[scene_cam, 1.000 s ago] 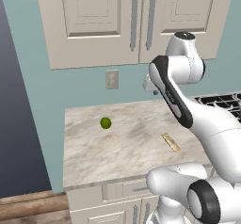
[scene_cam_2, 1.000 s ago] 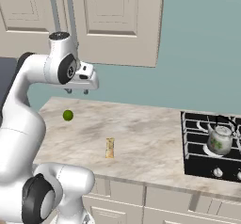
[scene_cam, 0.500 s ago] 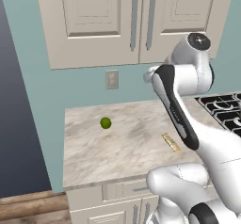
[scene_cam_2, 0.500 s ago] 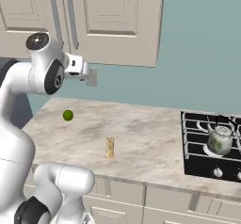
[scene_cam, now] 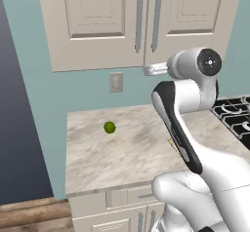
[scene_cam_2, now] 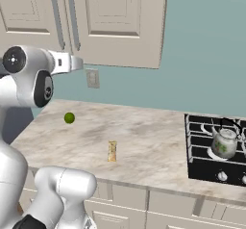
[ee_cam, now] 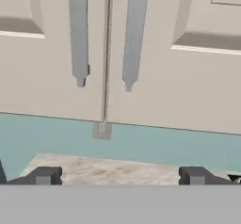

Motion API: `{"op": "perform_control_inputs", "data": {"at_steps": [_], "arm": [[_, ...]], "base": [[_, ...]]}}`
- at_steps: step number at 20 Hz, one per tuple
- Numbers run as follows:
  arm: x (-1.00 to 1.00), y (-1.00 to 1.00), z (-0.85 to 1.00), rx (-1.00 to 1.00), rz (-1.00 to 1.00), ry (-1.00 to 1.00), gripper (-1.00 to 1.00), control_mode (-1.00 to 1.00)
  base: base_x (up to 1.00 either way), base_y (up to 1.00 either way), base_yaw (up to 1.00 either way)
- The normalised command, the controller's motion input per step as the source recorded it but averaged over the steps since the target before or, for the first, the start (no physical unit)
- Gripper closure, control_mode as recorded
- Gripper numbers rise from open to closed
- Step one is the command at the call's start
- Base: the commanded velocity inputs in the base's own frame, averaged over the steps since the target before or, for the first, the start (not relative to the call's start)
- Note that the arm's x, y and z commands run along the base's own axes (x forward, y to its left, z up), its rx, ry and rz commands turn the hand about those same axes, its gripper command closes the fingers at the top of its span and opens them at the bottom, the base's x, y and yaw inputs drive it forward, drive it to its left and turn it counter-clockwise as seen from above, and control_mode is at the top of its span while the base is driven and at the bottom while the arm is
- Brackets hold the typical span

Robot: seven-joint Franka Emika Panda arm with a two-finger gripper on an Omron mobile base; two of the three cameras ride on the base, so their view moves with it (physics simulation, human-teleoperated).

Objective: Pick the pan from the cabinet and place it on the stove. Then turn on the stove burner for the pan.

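The cabinet (ee_cam: 56, 53) fills the upper hand view, both panelled doors shut, with its two silver bar handles (ee_cam: 78, 35) side by side at the seam. The pan is hidden. My gripper (ee_cam: 120, 176) is open, its fingertips (ee_cam: 44, 175) far apart with nothing between them, and it faces the wall just below the doors' lower edge. From the base, the gripper (scene_cam: 149, 70) is held out in front of the cabinet (scene_cam: 97, 21), level with the doors' lower edge. The stove (scene_cam_2: 216, 146) lies at the counter's right end.
A lime (scene_cam: 109, 127) and a small tan stick (scene_cam_2: 112, 151) lie on the marble counter (scene_cam_2: 153, 141). A kettle (scene_cam_2: 223, 143) stands on the stove's grate, with knobs (scene_cam_2: 222, 176) along the front. A wall outlet (ee_cam: 101, 130) sits under the cabinet seam.
The arm has lifted and turned the hand up towards the bottom of the cabinet doors, and the jaws have stayed open.
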Motion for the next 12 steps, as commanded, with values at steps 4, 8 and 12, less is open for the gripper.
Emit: {"op": "perform_control_inputs", "data": {"at_steps": [4, 8, 12], "arm": [[-0.02, 0.02, 0.58, 0.00, 0.00, -0.29, -1.00, -1.00], [-0.03, 0.00, 0.55, 0.02, 0.00, -0.28, -1.00, -1.00], [0.00, 0.01, 0.34, 0.05, 0.00, -0.26, -1.00, -1.00]], "base": [[0.00, 0.00, 0.00], [0.00, 0.00, 0.00], [0.00, 0.00, 0.00]]}}
